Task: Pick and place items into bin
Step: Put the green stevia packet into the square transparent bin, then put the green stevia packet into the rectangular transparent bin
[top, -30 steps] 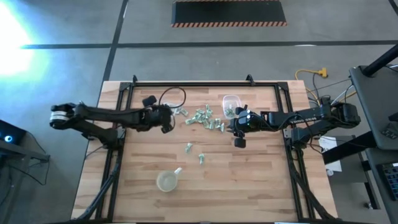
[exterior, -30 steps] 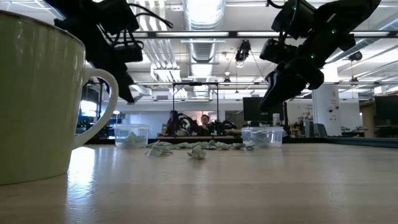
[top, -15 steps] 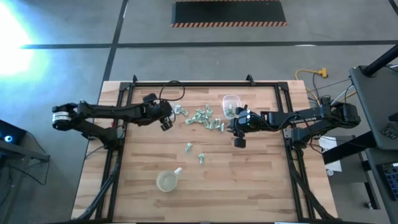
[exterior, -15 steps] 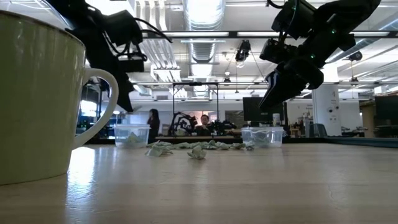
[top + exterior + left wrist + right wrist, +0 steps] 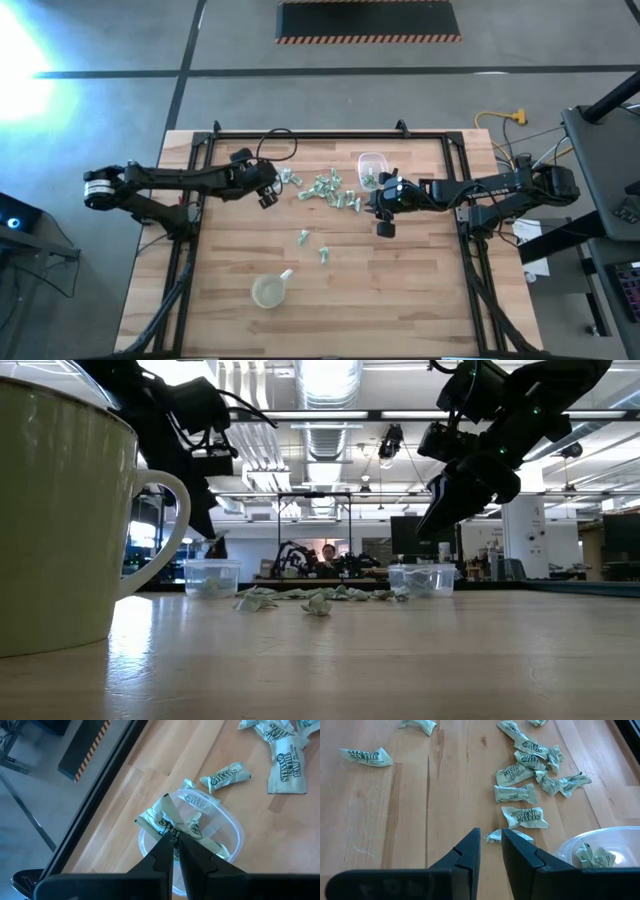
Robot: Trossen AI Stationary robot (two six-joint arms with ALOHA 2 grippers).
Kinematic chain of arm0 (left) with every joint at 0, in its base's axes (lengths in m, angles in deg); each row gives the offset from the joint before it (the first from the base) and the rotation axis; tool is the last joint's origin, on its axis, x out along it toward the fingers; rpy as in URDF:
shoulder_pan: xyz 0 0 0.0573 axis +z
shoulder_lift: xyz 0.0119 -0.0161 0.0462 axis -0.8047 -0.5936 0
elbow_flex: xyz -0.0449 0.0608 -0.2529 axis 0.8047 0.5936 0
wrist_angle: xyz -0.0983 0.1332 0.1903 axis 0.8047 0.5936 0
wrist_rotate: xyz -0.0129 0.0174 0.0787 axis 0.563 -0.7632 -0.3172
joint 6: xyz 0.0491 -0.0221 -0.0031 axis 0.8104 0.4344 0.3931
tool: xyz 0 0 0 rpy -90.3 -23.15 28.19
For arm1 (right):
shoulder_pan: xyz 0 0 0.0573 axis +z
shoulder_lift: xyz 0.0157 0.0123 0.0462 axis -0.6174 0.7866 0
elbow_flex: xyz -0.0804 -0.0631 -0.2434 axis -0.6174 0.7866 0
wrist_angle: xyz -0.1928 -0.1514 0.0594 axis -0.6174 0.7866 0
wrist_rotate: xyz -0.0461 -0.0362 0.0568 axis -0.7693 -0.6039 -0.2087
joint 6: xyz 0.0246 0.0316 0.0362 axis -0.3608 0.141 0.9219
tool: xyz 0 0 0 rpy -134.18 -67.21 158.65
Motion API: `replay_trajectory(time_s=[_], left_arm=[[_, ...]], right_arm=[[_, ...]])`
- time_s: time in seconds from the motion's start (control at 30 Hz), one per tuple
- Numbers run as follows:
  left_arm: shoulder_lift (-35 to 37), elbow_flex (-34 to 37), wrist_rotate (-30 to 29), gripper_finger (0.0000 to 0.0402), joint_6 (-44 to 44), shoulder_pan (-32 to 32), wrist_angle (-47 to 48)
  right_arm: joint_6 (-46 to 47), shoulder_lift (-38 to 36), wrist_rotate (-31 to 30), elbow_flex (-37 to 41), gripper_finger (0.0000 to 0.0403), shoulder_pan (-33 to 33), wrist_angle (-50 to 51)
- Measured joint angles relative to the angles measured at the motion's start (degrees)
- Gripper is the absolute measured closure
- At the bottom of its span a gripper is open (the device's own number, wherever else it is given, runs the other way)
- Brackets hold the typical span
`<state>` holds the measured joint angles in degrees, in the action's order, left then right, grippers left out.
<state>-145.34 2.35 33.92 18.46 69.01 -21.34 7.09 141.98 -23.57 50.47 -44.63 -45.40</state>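
The items are small pale green packets. A loose pile of them (image 5: 330, 190) lies mid-table toward the far side, and two more (image 5: 303, 237) lie nearer. My left gripper (image 5: 173, 842) is shut on one packet (image 5: 156, 816) over the left clear bin (image 5: 235, 827), which holds other packets. My right gripper (image 5: 490, 834) hovers above the table beside the right clear bin (image 5: 570, 845). Its fingers are slightly apart with nothing between them. A packet (image 5: 520, 837) lies on the wood beyond its tips. My left gripper pinches the packet between its two fingertips, at one end of it (image 5: 169, 829). The fingers slant down from the table's left side. The rest of the packet sticks out past the tips, over the far rim of the bin. Whether it touches the packets inside, I cannot tell.
A yellowish cup with a handle (image 5: 270, 290) stands near the table's front edge and fills the left of the low view (image 5: 60, 510). A black frame rail (image 5: 300, 135) runs along the far edge. Bare wood lies between the cup and the pile.
My left gripper has swung a little toward the table's far edge, staying shut, and then kept still.
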Motion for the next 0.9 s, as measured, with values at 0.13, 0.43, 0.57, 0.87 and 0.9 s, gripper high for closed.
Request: replay_trajectory(time_s=[0.13,0.43,0.57,0.87,0.9], left_arm=[[0.0,0.02,-0.02,0.0392,-0.02,0.0,0.02],[0.0,0.13,-0.26,0.0314,-0.02,0.0,0.04],[0.0,0.13,-0.28,0.028,-0.04,0.0,0.05],[1.72,-1.81,-0.14,0.0267,-0.63,-1.62,0.03],[2.25,-1.92,-0.06,0.0267,-0.61,-2.14,0.12]], right_arm=[[0.0,0.0,0.0,0.0,0.0335,-0.01,0.0],[0.0,0.0,0.0,0.0,0.0335,-0.01,0.0],[0.0,-0.01,0.0,0.0,0.0335,-0.01,0.0],[-0.46,0.01,0.0,0.0,0.0335,0.0,-0.45],[-0.45,0.0,0.02,0.0,0.0335,-0.01,-0.89]])
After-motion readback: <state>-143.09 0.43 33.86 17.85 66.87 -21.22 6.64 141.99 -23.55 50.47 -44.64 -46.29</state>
